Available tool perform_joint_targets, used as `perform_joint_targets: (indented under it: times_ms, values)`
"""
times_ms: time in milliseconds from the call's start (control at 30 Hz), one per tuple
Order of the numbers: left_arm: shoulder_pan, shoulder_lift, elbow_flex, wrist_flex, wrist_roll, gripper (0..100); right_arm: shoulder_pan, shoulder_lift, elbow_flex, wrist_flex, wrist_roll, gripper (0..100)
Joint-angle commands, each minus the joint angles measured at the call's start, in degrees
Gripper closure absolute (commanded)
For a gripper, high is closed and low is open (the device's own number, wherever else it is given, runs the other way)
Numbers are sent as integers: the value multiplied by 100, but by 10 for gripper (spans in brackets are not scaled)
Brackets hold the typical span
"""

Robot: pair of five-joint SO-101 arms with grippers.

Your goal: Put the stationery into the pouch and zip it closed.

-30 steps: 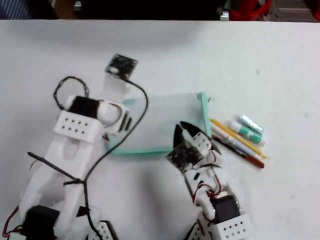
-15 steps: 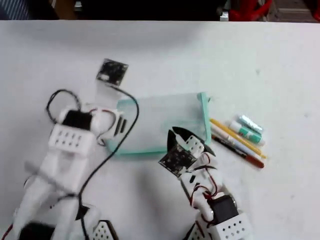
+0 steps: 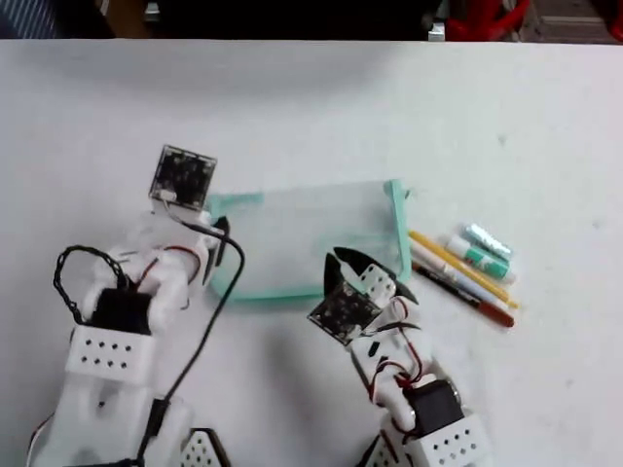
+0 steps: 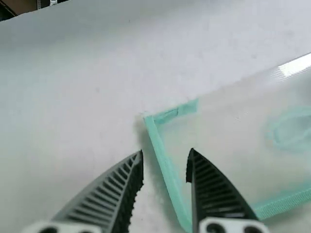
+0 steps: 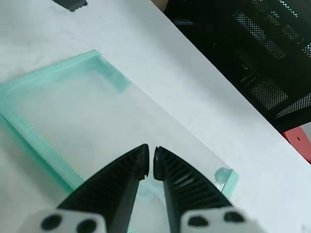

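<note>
Though flat, a translucent teal-edged pouch (image 3: 310, 238).

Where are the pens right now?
In the high view, the pens lie loose on the table, just past the pouch's right edge, beside two small tubes.

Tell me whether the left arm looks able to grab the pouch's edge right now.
Probably yes. The left gripper is open, its fingers straddling the pouch's teal edge near a corner, with nothing in between.
</note>
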Motion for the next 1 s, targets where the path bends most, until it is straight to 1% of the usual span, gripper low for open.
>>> perform_joint_targets:
  times_ms: [0, 367, 467, 600, 967]
  values:
    - [-312, 84, -18, -273, 202, 842, -40, -13, 44, 31, 9, 970]
    - [-409, 119, 0, -264, 202, 844, -40, -13, 44, 31, 0, 970]
    - [-664, 127, 0, -273, 211, 845, -40, -13, 44, 31, 0, 971]
    - [-971, 127, -9, -273, 554, 843, -40, -13, 44, 31, 0, 971]
    - [-971, 127, -9, -273, 563, 843, -40, -4, 44, 31, 35, 971]
